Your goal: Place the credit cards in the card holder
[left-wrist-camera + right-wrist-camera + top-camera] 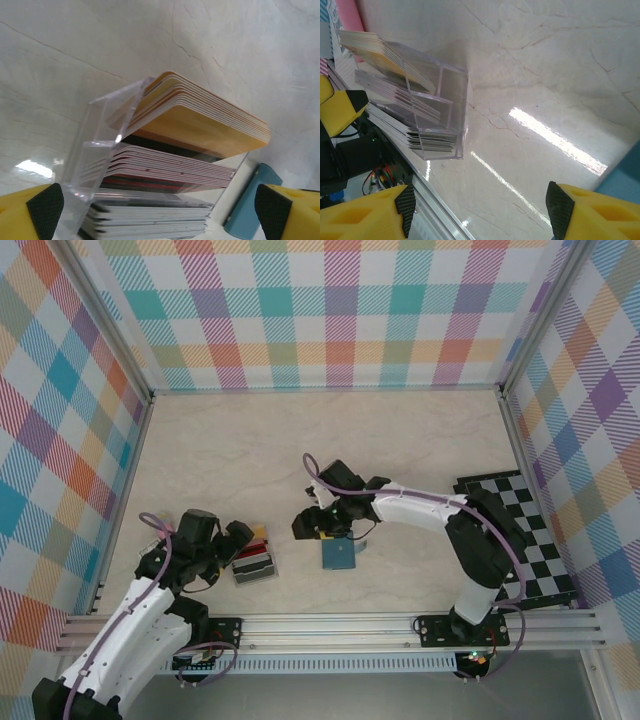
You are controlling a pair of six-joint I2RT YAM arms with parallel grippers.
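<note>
While both arms are hovering low over the near part of the table (300,440), the credit cards (200,125) are sitting in three stacked tiers (gold on top, red and black in the middle, silver-grey at the bottom) inside a clear rack (100,145). The left gripper (159,210) is standing spread wide and empty, with the rack lying directly ahead of its fingers and just to their right in the scene. The cards' long edges are running roughly left to right, spanning the gap between those fingers. The card holder (338,555) is lying flat just right of the rack, on the near side of the right gripper (480,210), whose fingers are likewise standing apart and gripping nothing. As a judgement, the left arm is sitting nearer the cards and the right arm nearer the holder, so the coming pick is likely falling to the left arm.
</note>
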